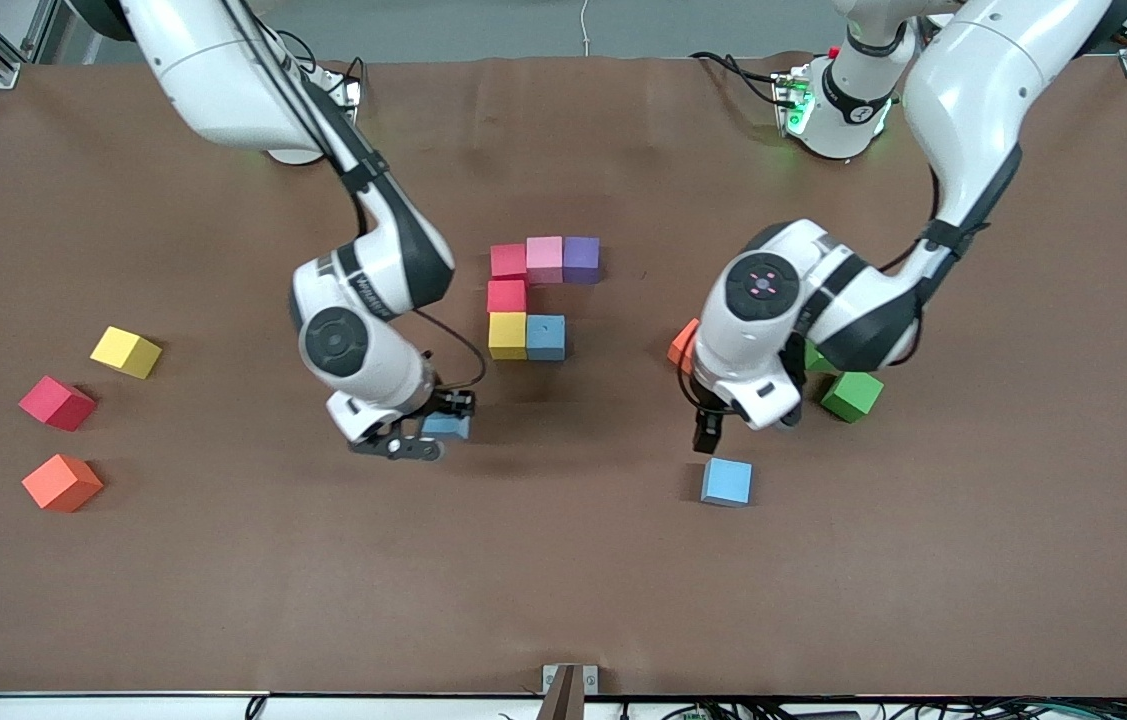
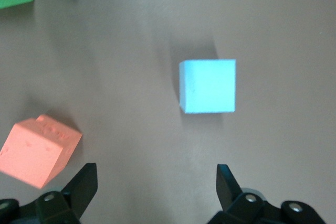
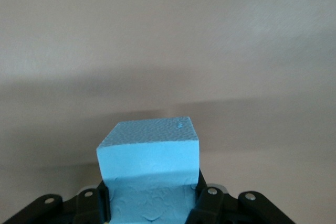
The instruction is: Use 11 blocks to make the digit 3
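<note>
**Right gripper carries a light blue cube; left gripper hangs open over another**

The landmark is the part-built figure (image 1: 538, 297) in the middle of the brown table (image 1: 563, 580): a red cube (image 1: 508, 261), a pink cube (image 1: 544, 254) and a purple cube (image 1: 581, 256) in a row, a second red cube (image 1: 506, 296) touching the first on the side nearer the front camera, then a yellow cube (image 1: 507, 335) with a light blue cube (image 1: 546, 337) beside it.

The right gripper (image 1: 433, 432) is over bare table, nearer the front camera than the figure and a little toward the right arm's end. Its fingers are clamped on a held light blue cube (image 3: 149, 169), which sticks out past the fingertips in the right wrist view.

The left gripper (image 1: 708, 432) is on the left arm's side of the figure, fingers spread wide with nothing between them. A loose light blue cube (image 1: 726, 482) lies flat on the table just below it, apart from the fingertips (image 2: 84, 184).

Near that wrist an orange cube (image 1: 683, 343) shows partly from under the arm, and a green cube (image 1: 851, 395) sits toward the left arm's end.

Well away from the figure, toward the right arm's end, lie a tilted yellow cube (image 1: 126, 351), a third red cube (image 1: 57, 403) and a second orange cube (image 1: 62, 483).
</note>
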